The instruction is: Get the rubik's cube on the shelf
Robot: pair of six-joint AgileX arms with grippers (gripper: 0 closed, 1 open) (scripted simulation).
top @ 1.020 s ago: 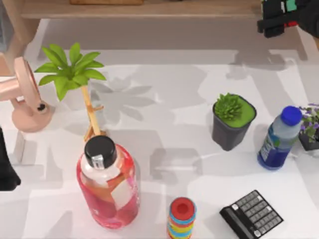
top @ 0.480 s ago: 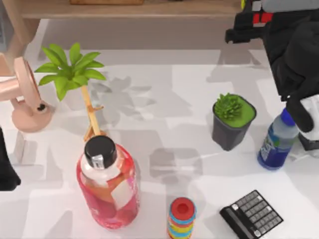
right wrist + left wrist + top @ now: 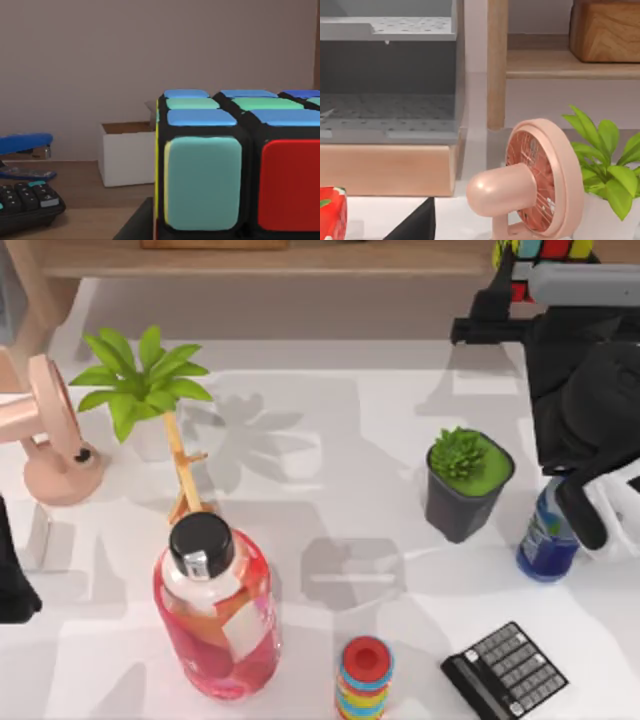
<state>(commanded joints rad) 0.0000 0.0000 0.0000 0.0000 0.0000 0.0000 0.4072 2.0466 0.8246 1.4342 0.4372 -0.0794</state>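
My right gripper held the rubik's cube (image 3: 545, 252) in the air by the tan shelf's right end. Left arm (image 3: 15, 580) parked at table's left.

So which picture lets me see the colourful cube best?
The right wrist view: the cube is close up, with its teal, red, green and blue squares plain, above the shelf. The top view catches just a bit of the cube at the far edge, by the right arm.
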